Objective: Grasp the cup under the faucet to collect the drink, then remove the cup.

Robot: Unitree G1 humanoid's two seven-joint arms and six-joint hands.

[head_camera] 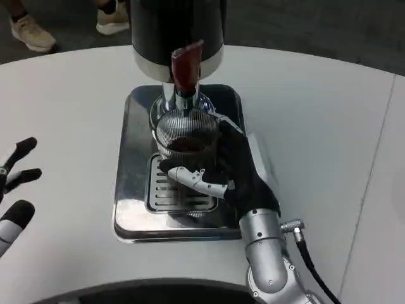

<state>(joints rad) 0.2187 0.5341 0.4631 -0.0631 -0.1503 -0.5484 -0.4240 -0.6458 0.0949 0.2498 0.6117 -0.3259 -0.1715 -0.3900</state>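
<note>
A ribbed clear glass cup (185, 136) with dark drink in it stands under the faucet (185, 95) of a black drink dispenser (177, 28), whose red tap lever (186, 63) points up from the faucet. My right hand (231, 168) grips the cup from its right side, fingers wrapped around the front and the far side. The cup sits above the slotted drip grate (166, 196) of the steel tray (130, 183). At the picture's left edge my left hand (16, 190) hovers over the table, fingers spread and holding nothing.
The white round table (316, 114) stretches wide to the right and left of the tray. A black cable (313, 269) runs from my right forearm. People's shoes (31, 31) stand on the dark floor beyond the table's far edge.
</note>
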